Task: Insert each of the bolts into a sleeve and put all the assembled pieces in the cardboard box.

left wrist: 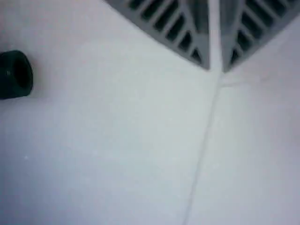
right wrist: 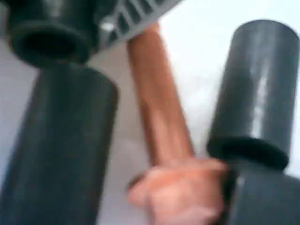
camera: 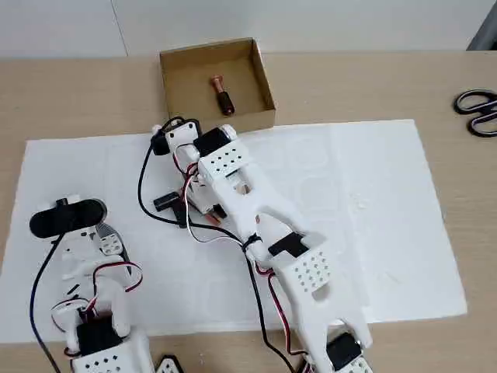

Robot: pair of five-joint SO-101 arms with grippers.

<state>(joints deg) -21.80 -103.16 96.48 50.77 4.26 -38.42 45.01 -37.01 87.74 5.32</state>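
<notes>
One assembled piece (camera: 222,93), a copper bolt in a dark sleeve, lies in the cardboard box (camera: 264,78) at the table's far side. My right arm stretches from the near edge up to just in front of the box, its gripper (camera: 203,203) low over the paper. Close under it the right wrist view has a copper bolt (right wrist: 161,122), head toward the camera, between two black sleeves (right wrist: 56,150) (right wrist: 255,84). A black sleeve (camera: 167,203) lies beside that gripper. My left gripper (left wrist: 215,68) is shut and empty above the paper, a black sleeve (left wrist: 14,75) off to its side.
White paper (camera: 373,202) covers most of the wooden table. Scissors (camera: 477,109) lie at the far right edge. The right arm's black and red cables (camera: 155,210) loop over the paper near the sleeve. The left arm (camera: 85,256) stands at the near left.
</notes>
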